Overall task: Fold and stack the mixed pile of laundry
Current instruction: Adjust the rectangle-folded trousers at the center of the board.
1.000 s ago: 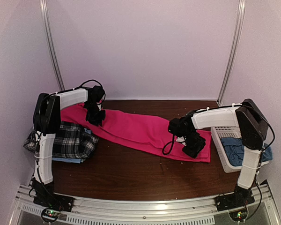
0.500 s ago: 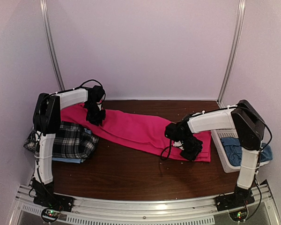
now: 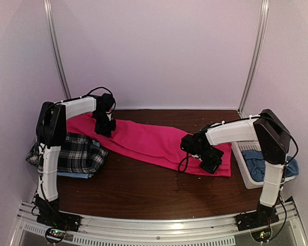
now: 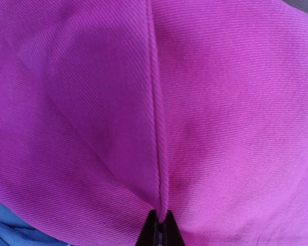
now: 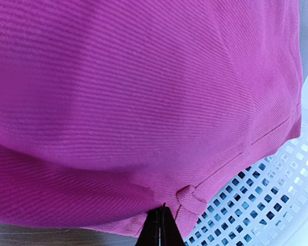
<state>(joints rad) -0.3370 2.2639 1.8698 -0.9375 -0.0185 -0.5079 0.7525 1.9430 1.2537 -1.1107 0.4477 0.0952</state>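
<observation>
Stretched long across the brown table, from far left down toward near right: the hot-pink trousers, lying flat, ribbed weave and one raised seam plain in the left wrist view. Caught at the far-left end, right on that seam, between the closed fingers of the left gripper, tips pressed together with the seam running in between them. Caught at the near-right end, on the hem edge close to a small knotted loop of the same cloth, between the closed fingers of the right gripper. Right hem corner just beside the white lattice basket, its grid showing past the cloth in the right wrist view.

At the left edge of the table, touching the trousers' left end: the black-and-white plaid shirt, bundled on top of the light blue shirt, only a strip of blue peeping out at the near side. Inside the basket at the right edge: the duller blue cloth, crumpled.

Compared with a second ago: right jaws gone from apart to shut; right wrist and forearm shifted a little leftward and nearer. Left jaws drawn from a slight gap to fully shut, arm in the same place. Trousers, plaid bundle and basket lying as before.
</observation>
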